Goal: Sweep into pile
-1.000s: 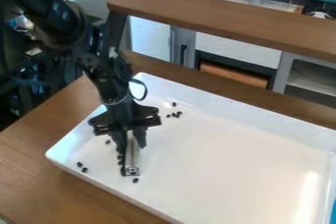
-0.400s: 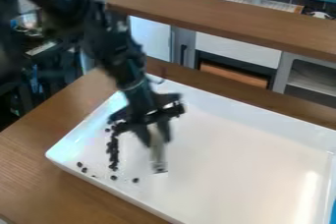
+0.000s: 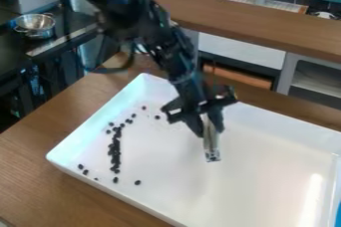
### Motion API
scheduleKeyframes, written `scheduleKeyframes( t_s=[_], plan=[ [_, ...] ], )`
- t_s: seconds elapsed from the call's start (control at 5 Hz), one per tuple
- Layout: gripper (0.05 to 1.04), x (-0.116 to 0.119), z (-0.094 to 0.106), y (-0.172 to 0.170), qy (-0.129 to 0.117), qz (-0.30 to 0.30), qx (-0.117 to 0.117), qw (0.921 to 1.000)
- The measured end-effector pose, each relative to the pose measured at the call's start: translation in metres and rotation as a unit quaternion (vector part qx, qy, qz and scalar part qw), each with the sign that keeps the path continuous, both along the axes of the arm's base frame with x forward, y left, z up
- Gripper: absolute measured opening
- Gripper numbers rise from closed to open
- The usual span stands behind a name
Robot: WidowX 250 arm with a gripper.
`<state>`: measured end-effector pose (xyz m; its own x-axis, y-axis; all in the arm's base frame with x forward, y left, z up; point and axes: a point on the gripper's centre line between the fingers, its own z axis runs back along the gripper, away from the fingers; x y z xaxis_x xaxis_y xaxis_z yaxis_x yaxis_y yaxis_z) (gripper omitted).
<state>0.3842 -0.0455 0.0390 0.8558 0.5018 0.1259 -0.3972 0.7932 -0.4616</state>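
1. Gripper (image 3: 212, 125): over the tray (image 3: 266, 181); jaws clenched on a pale tool (image 3: 210, 144), pointing down.
2. Beans (image 3: 115, 152): inside the tray, left of the jaws and well apart; many form a narrow near-to-far line, others lie scattered around it.

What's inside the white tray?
Small dark pieces lie in the white tray: a narrow line toward the view's left, strays around it. The pincer and its pale tool cover whatever is directly behind them.
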Motion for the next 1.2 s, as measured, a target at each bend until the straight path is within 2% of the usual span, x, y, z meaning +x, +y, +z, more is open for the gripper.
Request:
scheduleKeyframes(
  t_s=[0.2,0.4,0.6,0.8,1.2],
  plan=[
    [0.365,0.016,-0.013,0.004,-0.002,0.021,0.019,0.9996],
    [0.365,0.025,-0.013,0.008,-0.006,0.031,0.022,0.9992],
    [0.365,0.032,-0.020,0.023,-0.004,0.057,0.032,0.9979],
    [0.365,0.039,-0.018,0.034,-0.012,0.076,0.041,0.9962],
    [0.365,0.037,-0.034,0.047,0.008,0.110,0.059,0.9921]
  ],
)
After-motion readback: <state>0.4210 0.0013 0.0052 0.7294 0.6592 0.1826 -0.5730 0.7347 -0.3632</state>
